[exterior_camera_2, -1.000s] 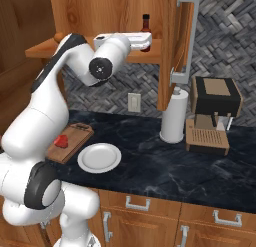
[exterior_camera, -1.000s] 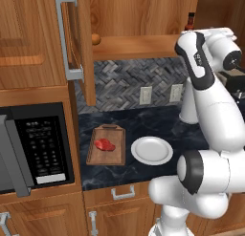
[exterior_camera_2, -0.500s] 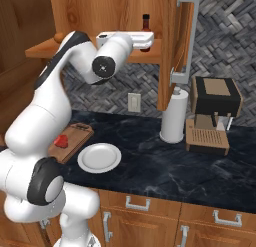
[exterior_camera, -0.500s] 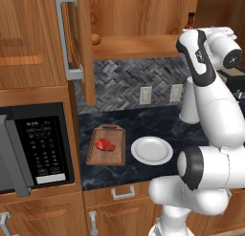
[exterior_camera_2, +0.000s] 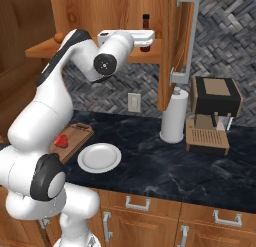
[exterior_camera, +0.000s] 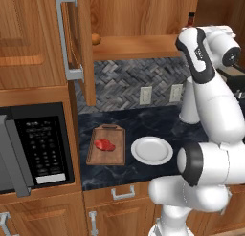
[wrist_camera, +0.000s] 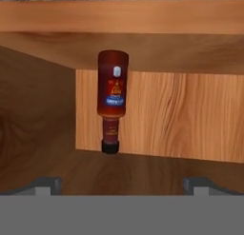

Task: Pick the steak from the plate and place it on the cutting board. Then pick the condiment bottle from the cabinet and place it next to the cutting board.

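The robot's fingers (wrist_camera: pixel 122 184) stood wide apart and empty, facing the slim red-labelled condiment bottle (wrist_camera: pixel 112 100) on the brown wooden cabinet's shelf (exterior_camera_2: pixel 150 53), the bottle lying toward 11 o'clock of centre. Off-centre fingers could topple it. Compared with a second earlier, the hand had edged closer. The red steak (exterior_camera: pixel 104 144) rested on the wooden cutting board (exterior_camera: pixel 107 134).

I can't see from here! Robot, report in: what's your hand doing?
Hand open, aimed at the condiment bottle on the cabinet shelf, not touching. Steak lies on the cutting board; plate bare. Nothing between hand and bottle.
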